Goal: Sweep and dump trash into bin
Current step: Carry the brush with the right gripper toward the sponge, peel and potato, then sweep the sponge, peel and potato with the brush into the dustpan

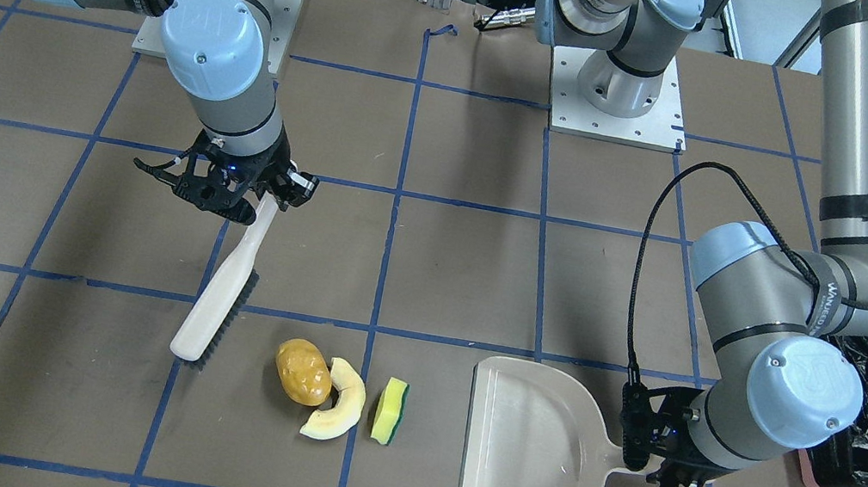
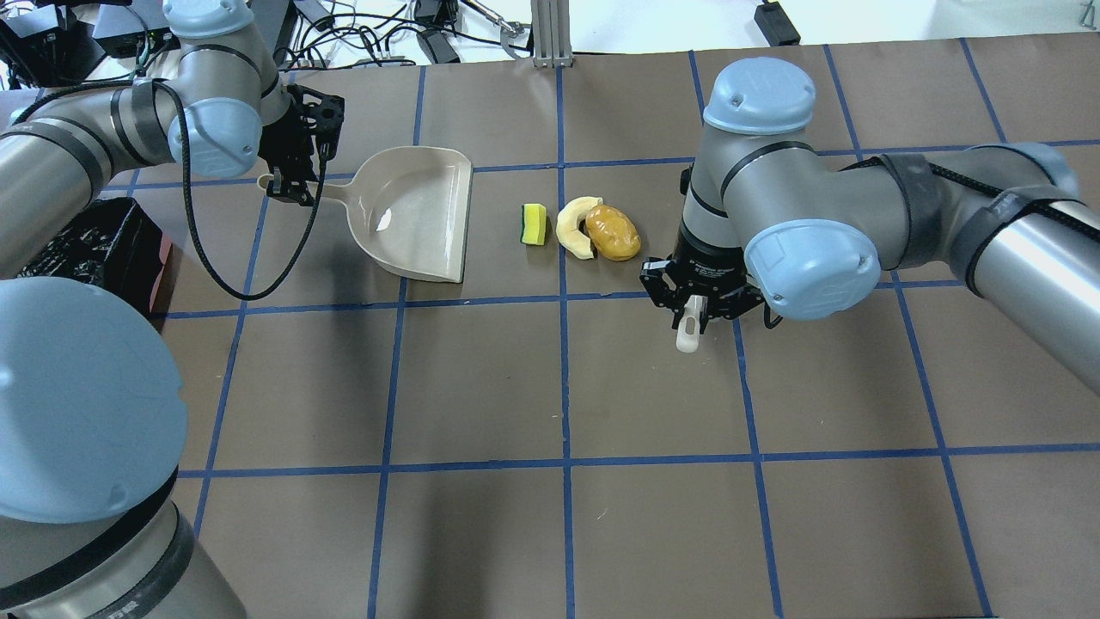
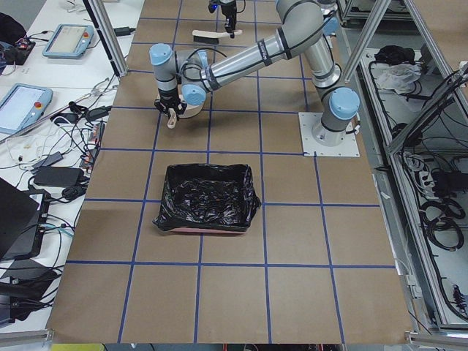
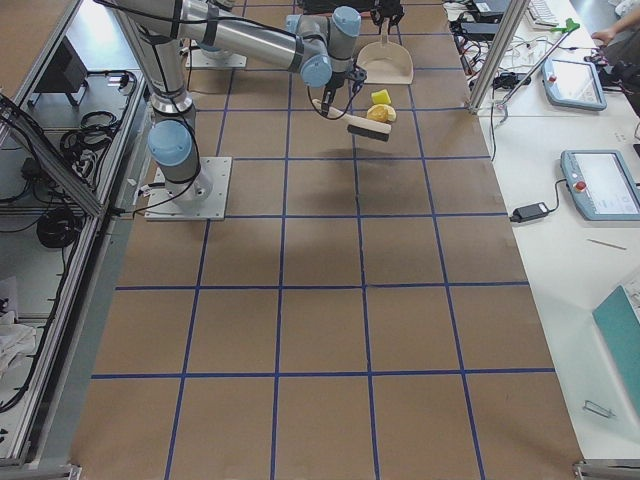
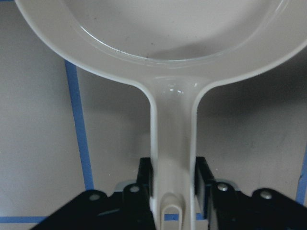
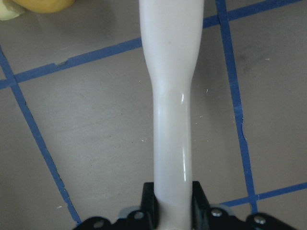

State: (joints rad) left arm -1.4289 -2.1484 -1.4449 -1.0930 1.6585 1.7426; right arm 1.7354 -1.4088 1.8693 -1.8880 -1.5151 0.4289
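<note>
The right gripper point(image 1: 266, 195) is clamping the upper end of the white brush point(image 1: 215, 305) handle, jaws closed tight on both sides of it, and the brush is slanting down toward the table point(image 1: 448, 263) with its dark bristles facing the trash; whether the bristles are touching the surface cannot be told. The left gripper point(image 5: 172, 184) is pinching the handle of the beige dustpan point(image 1: 532, 451) in the same closed manner, and the pan is sitting empty with its open edge facing the trash. The 3 items are lying in 1 row between the 2 tools: the orange-brown lump point(image 1: 303, 371) nearest the brush, the cream crescent slice point(image 1: 343, 408) touching it, and the yellow-green sponge point(image 1: 390, 411) just beside the slice and nearest the pan. The bin point(image 3: 208, 201), lined in black plastic, is standing on the robot's left, beyond the pan handle. The step in hand appears to be the sweep, with nothing collected yet. To be doing it well, the operator is advised to be lowering the bristles fully onto the table behind the lump, then pushing in 1 straight stroke along the row so each item is driving the next into the pan. The lump looks round and may be rolling sideways, so the stroke should be running slow and centred, while the left arm is pressing the pan lip flat against the table
</note>
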